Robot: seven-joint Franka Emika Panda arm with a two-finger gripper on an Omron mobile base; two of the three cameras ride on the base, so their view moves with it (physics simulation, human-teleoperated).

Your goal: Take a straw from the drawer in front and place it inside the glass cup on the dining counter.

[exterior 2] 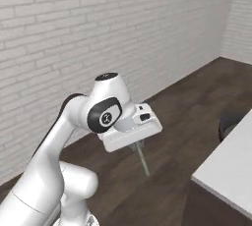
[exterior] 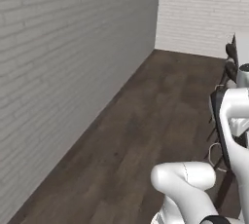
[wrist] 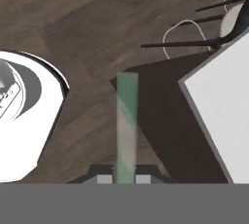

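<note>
Above the dark plank floor [exterior 2: 187, 102], the hand [wrist: 124, 178] grips a thin, straight, green-tinged straw [wrist: 126, 125].

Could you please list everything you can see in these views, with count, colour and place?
Straw: one, pale with green stripes, clamped between the tool's tips, hanging over the floor.
Dining counter: one, white, to the right, its corner near the straw.
Stools: at least two, black backs, by the counter's far side.
Floor: dark wood.
Walls: white brick.
Arm: one, white, dark joints.
Tool: one, shut on the straw.
</note>
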